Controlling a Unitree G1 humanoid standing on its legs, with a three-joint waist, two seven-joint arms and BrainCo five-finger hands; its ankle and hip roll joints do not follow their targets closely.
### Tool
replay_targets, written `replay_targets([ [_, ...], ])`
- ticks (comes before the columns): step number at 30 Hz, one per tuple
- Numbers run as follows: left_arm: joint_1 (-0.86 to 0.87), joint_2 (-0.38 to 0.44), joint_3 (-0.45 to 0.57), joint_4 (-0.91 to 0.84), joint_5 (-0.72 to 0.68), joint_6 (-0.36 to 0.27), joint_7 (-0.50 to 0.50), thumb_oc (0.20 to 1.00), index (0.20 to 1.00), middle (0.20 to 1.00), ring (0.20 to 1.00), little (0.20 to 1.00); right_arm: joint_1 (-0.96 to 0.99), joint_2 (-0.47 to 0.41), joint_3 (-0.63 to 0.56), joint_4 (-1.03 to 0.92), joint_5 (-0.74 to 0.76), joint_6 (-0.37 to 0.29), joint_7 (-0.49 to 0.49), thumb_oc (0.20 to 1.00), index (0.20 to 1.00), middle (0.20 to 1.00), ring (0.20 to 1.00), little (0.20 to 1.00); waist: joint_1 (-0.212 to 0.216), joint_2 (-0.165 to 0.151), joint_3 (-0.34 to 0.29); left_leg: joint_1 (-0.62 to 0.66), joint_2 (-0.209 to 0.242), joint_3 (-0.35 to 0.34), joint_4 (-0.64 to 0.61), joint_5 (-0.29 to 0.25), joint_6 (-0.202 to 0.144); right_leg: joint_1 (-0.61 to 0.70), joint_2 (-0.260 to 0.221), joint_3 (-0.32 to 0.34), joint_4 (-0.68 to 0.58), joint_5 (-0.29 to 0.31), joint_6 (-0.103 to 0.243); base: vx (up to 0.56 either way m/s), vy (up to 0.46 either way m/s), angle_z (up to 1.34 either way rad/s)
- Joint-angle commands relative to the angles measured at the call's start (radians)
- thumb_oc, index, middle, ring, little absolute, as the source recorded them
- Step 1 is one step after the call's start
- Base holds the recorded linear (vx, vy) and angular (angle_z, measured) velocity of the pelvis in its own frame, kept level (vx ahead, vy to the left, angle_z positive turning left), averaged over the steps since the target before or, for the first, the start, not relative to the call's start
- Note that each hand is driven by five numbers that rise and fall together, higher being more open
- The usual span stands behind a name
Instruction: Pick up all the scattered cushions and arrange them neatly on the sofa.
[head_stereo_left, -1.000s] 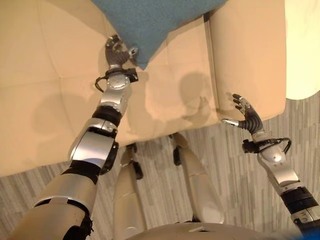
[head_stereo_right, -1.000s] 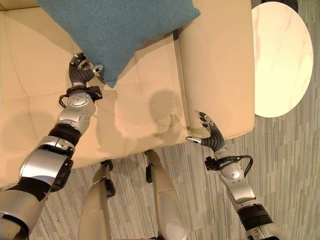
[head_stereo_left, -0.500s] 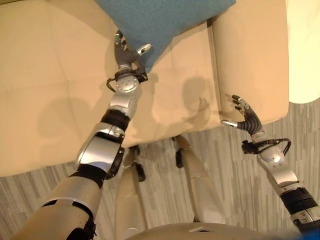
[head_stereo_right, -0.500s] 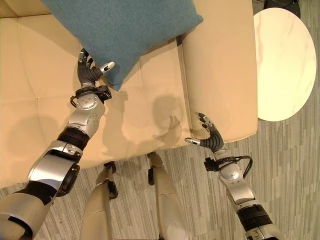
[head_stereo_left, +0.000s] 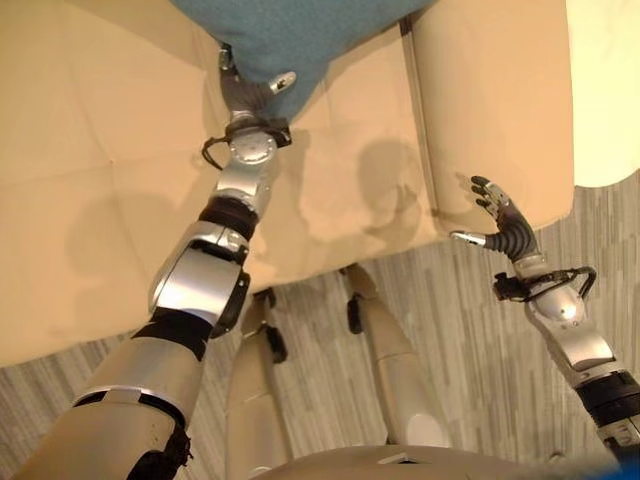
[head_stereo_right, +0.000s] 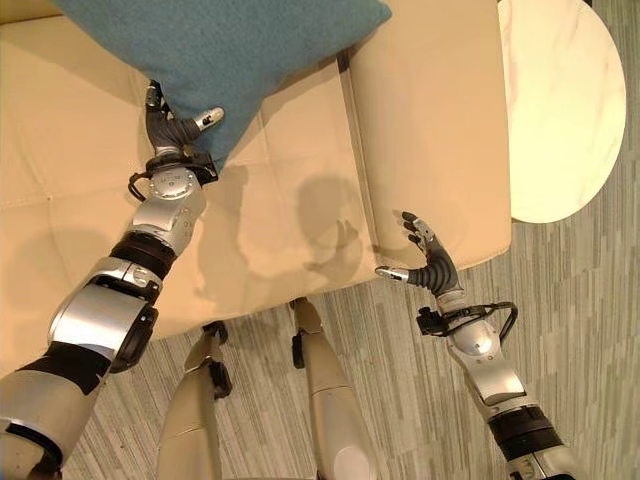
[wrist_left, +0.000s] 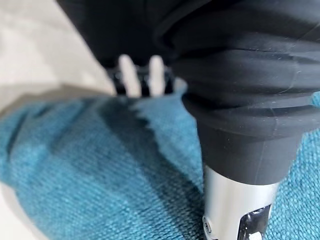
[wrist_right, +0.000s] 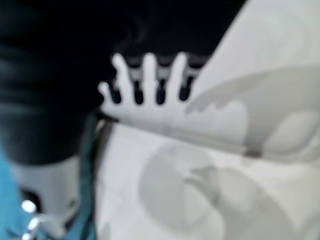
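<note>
A teal cushion (head_stereo_left: 300, 30) lies on the cream sofa seat (head_stereo_left: 100, 150), its lower corner pointing toward me. My left hand (head_stereo_left: 245, 95) reaches up to that corner with straight fingers against the cloth and the thumb (head_stereo_left: 283, 80) spread out to the side, so it is open. In the left wrist view the teal cushion (wrist_left: 90, 170) sits right beside the straight fingers (wrist_left: 130, 75). My right hand (head_stereo_right: 425, 255) hovers open, holding nothing, just in front of the sofa armrest (head_stereo_right: 430, 130).
A round white marble side table (head_stereo_right: 560, 110) stands right of the armrest. Grey striped carpet (head_stereo_right: 580, 330) runs along the sofa's front edge. The sofa seat left of the cushion is bare.
My left hand has gone from curled beside the cushion's corner to straight-fingered, and has pushed further up against the corner. The right hand has barely moved.
</note>
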Motion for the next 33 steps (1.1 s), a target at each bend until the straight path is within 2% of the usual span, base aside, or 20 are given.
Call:
replay_targets([
  [1, -0.108, -0.018, -0.001, 0.018, -0.045, -0.016, -0.018, 1.000, 1.000, 1.000, 1.000, 1.000, -0.007, -0.046, -0.067, -0.061, 0.052, -0.066, -0.010, 1.000, 1.000, 1.000, 1.000, 1.000, -0.032, -0.002, 0.036, -0.025, 0.018, -0.156, 0.013, -0.032, -0.016, 0.013, 0.027, 0.034, -0.030, 0.007, 0.089, 0.00, 0.000, 0.00],
  [3, -0.107, -0.019, 0.003, -0.001, -0.058, -0.027, -0.015, 0.200, 0.200, 0.200, 0.200, 0.200, -0.001, -0.049, -0.082, -0.069, 0.071, -0.074, -0.012, 1.000, 1.000, 1.000, 1.000, 1.000, -0.034, 0.004, 0.034, -0.037, 0.015, -0.159, 0.008, -0.027, -0.018, 0.003, 0.027, 0.032, -0.033, 0.008, 0.087, 0.00, 0.000, 0.00],
  [9, -0.082, -0.006, 0.016, -0.052, -0.080, -0.051, -0.009, 0.200, 0.200, 0.200, 0.200, 0.200, 0.016, -0.043, -0.098, -0.083, 0.077, -0.082, -0.016, 1.000, 1.000, 1.000, 1.000, 1.000, -0.027, 0.019, 0.030, -0.044, 0.014, -0.163, -0.013, -0.014, -0.022, -0.012, 0.028, 0.028, -0.033, 0.004, 0.086, 0.00, 0.000, 0.00],
  [10, -0.063, 0.001, 0.033, -0.086, -0.122, -0.072, -0.011, 0.200, 0.200, 0.200, 0.200, 0.200, 0.025, -0.040, -0.103, -0.083, 0.078, -0.085, -0.017, 1.000, 1.000, 1.000, 1.000, 1.000, -0.024, 0.025, 0.025, -0.046, 0.013, -0.165, -0.021, -0.011, -0.023, -0.015, 0.028, 0.026, -0.034, 0.003, 0.086, 0.00, 0.000, 0.00],
  [14, -0.050, 0.042, 0.032, -0.141, -0.105, -0.082, -0.003, 0.200, 0.200, 0.200, 0.200, 0.200, 0.048, -0.041, -0.119, -0.095, 0.076, -0.090, -0.017, 1.000, 1.000, 1.000, 1.000, 1.000, -0.018, 0.034, 0.020, -0.052, 0.010, -0.167, -0.022, -0.009, -0.023, -0.021, 0.026, 0.023, -0.032, 0.001, 0.086, 0.00, 0.000, 0.00],
  [18, -0.065, 0.146, -0.017, -0.177, -0.021, -0.068, -0.009, 0.200, 0.200, 0.200, 0.200, 0.200, 0.079, -0.046, -0.141, -0.100, 0.088, -0.097, 0.001, 1.000, 1.000, 1.000, 1.000, 1.000, -0.009, 0.054, 0.009, -0.058, 0.008, -0.171, -0.029, -0.006, -0.023, -0.024, 0.021, 0.017, -0.031, 0.000, 0.086, 0.00, 0.000, 0.00],
  [20, -0.064, 0.160, -0.022, -0.179, -0.007, -0.065, -0.008, 0.200, 0.200, 0.200, 0.200, 0.200, 0.080, -0.048, -0.144, -0.099, 0.087, -0.098, 0.004, 1.000, 1.000, 1.000, 1.000, 1.000, -0.007, 0.056, 0.007, -0.059, 0.007, -0.172, -0.030, -0.005, -0.023, -0.025, 0.020, 0.016, -0.032, 0.001, 0.087, 0.00, 0.000, 0.00],
  [21, -0.076, 0.206, -0.045, -0.177, 0.038, -0.053, -0.010, 0.200, 0.200, 0.200, 0.200, 0.200, 0.086, -0.056, -0.150, -0.099, 0.088, -0.101, 0.014, 1.000, 1.000, 1.000, 1.000, 1.000, -0.004, 0.061, 0.001, -0.061, 0.008, -0.171, -0.033, -0.004, -0.024, -0.026, 0.019, 0.016, -0.034, 0.002, 0.088, 0.00, 0.000, 0.00],
  [24, -0.094, 0.248, -0.067, -0.174, 0.078, -0.044, -0.008, 0.200, 0.200, 0.200, 0.200, 0.200, 0.090, -0.064, -0.154, -0.099, 0.091, -0.103, 0.024, 1.000, 1.000, 1.000, 1.000, 1.000, -0.001, 0.065, -0.004, -0.065, 0.008, -0.171, -0.034, -0.003, -0.024, -0.029, 0.018, 0.016, -0.037, 0.004, 0.088, 0.00, 0.000, 0.00],
  [25, -0.105, 0.302, -0.099, -0.182, 0.132, -0.033, -0.012, 0.200, 0.200, 0.200, 0.200, 0.200, 0.101, -0.068, -0.165, -0.104, 0.099, -0.107, 0.036, 1.000, 1.000, 1.000, 1.000, 1.000, 0.002, 0.070, -0.006, -0.068, 0.007, -0.170, -0.034, -0.002, -0.023, -0.030, 0.016, 0.014, -0.038, 0.005, 0.089, 0.00, 0.000, 0.00],
  [27, -0.112, 0.349, -0.127, -0.194, 0.196, -0.021, -0.010, 0.200, 0.200, 0.200, 0.200, 0.200, 0.116, -0.077, -0.180, -0.112, 0.110, -0.113, 0.053, 1.000, 1.000, 1.000, 1.000, 1.000, 0.005, 0.074, -0.008, -0.071, 0.006, -0.169, -0.032, -0.002, -0.023, -0.031, 0.015, 0.014, -0.040, 0.005, 0.089, 0.00, 0.000, 0.00],
  [30, -0.117, 0.364, -0.126, -0.177, 0.207, -0.019, -0.010, 0.200, 0.200, 0.200, 0.200, 0.200, 0.126, -0.082, -0.183, -0.114, 0.110, -0.115, 0.062, 1.000, 1.000, 1.000, 1.000, 1.000, 0.008, 0.077, -0.010, -0.073, 0.005, -0.170, -0.033, -0.001, -0.023, -0.030, 0.014, 0.014, -0.041, 0.005, 0.090, 0.00, 0.000, 0.00],
  [33, -0.128, 0.418, -0.136, -0.160, 0.225, -0.016, -0.010, 0.200, 0.200, 0.200, 0.200, 0.200, 0.143, -0.096, -0.199, -0.118, 0.122, -0.120, 0.080, 1.000, 1.000, 1.000, 1.000, 1.000, 0.011, 0.081, -0.014, -0.078, 0.005, -0.172, -0.032, 0.001, -0.024, -0.032, 0.010, 0.013, -0.043, 0.007, 0.092, 0.00, 0.000, 0.00],
])
